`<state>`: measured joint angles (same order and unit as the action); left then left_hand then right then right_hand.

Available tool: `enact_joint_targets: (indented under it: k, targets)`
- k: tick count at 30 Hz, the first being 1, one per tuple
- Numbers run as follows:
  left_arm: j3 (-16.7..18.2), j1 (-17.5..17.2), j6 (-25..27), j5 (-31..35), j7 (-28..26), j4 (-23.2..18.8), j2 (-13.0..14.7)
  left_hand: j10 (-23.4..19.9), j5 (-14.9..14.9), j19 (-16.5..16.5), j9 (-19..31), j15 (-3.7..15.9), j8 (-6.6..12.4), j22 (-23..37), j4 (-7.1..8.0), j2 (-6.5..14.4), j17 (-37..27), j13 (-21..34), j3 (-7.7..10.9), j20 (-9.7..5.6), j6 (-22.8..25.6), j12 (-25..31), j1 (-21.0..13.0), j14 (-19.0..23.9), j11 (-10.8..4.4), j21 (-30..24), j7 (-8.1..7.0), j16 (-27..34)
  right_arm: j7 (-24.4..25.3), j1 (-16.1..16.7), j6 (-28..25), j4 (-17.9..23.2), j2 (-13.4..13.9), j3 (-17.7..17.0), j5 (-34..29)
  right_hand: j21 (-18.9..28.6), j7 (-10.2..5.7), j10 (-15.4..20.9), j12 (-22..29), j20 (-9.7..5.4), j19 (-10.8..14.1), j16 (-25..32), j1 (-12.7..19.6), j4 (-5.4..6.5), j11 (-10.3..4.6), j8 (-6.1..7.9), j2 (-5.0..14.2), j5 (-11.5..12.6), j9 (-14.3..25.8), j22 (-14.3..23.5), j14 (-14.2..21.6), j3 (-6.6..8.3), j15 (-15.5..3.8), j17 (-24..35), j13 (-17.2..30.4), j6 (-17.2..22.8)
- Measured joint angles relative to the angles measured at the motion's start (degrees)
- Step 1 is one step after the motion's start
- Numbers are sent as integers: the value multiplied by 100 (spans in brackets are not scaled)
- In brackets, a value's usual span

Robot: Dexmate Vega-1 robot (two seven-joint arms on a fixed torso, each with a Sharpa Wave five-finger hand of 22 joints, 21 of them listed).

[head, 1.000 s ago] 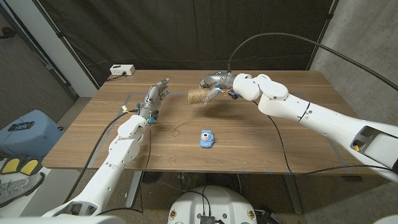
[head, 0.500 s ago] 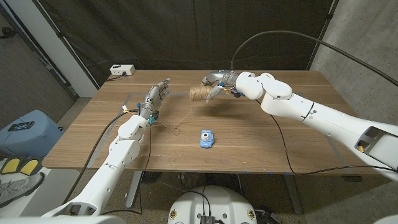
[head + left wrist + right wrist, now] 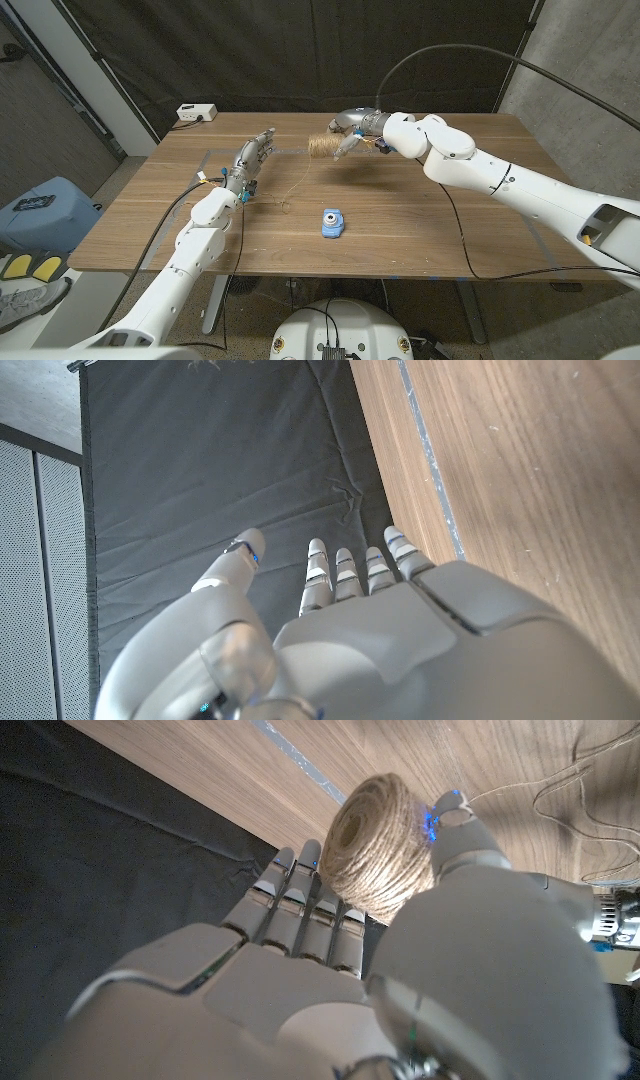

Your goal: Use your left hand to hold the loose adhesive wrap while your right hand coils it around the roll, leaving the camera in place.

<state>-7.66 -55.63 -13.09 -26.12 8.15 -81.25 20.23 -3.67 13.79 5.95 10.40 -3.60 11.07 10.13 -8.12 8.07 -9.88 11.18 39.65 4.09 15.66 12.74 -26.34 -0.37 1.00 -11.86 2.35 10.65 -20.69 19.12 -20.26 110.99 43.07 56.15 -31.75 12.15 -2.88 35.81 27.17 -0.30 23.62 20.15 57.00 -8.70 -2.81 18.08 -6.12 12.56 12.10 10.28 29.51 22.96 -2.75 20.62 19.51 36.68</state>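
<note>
My right hand [image 3: 352,128] holds the brown twine roll [image 3: 322,147] lifted over the table's far middle; in the right wrist view the roll [image 3: 378,842] sits between the thumb and fingers of that hand [image 3: 330,970]. A thin loose strand [image 3: 285,195] trails from the roll over the table toward my left hand [image 3: 250,160]. That hand stands at the far left with fingers straight and thumb apart [image 3: 380,630]; I see nothing gripped in it. The small blue camera [image 3: 332,222] sits on the table nearer the front, apart from both hands.
A white box [image 3: 196,112] sits at the table's far left corner. A black cable [image 3: 452,225] crosses the table on the right. A dark curtain hangs behind the wooden table [image 3: 300,258]. A blue bin [image 3: 40,205] stands on the floor at left.
My right hand has carried the roll slightly farther back and to the right. The loose strand on the table has shifted and shortened. The left hand has barely moved.
</note>
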Motion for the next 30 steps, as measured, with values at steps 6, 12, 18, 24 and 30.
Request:
enact_joint_targets:
  k: [6, 12, 18, 24, 30]
  targets:
    - [-39, -34, 0, 0, 0, -47, 25, 0, 3, 0, 0, -8, 0, 0, -36, 2, 0, 0, 11, 0, 0, 0, -60, -7, 0, 0, 0, 0, 6, 0, -55, 0, 0, 0, -9, 0, 42, 23, -1, 0, 0, 0, -1, 0, 19, 0, 1, -4, -1, 0, 25, 0, 0, 0, -2, 42]
    - [-94, -60, 41, 98, -101, -80, 62, 0, 41, 0, 0, -8, 0, 0, -115, 26, 0, 0, 42, 0, -22, 0, -150, -7, 1, 0, -21, 0, 6, 18, -91, 146, 85, -91, -9, 0, 42, 23, -1, 0, 0, 0, -1, -8, 19, -1, 1, -4, 3, -1, 60, -8, 1, 27, -14, 42]
    - [-176, -61, 102, 162, -137, -90, 120, -32, 41, -1, 0, 6, 0, 0, -195, 9, 0, 17, 74, 0, 20, 0, -310, 8, -30, 0, -63, 0, 20, 37, -117, 186, 115, -137, 20, 0, 41, 37, 23, 0, 0, 22, -2, -8, 33, -2, 2, -22, 4, -1, 60, -8, 1, 41, -26, 41]
    - [-264, -9, 146, 216, -150, -62, 157, -63, 41, 34, 0, 24, 0, 1, -241, -15, 0, 17, 73, -28, 51, 0, -425, 27, -62, 0, -93, 0, 41, 49, -137, 213, 139, -184, 55, 0, 72, 42, 23, 0, 0, 22, -2, -8, 38, -5, 2, -24, 4, -1, 60, -8, 1, 73, -26, 72]
    - [-387, 80, 209, 326, -183, -24, 219, -127, 40, 61, 1, 42, 0, 1, -264, -43, 0, 17, 96, 0, 48, 23, -584, 130, -125, 0, -153, 0, 81, 63, -166, 238, 176, -256, 122, 0, 72, 42, 23, -1, 0, 67, -10, 0, 38, 13, 10, -25, 3, -1, 60, -46, 1, 106, -24, 72]
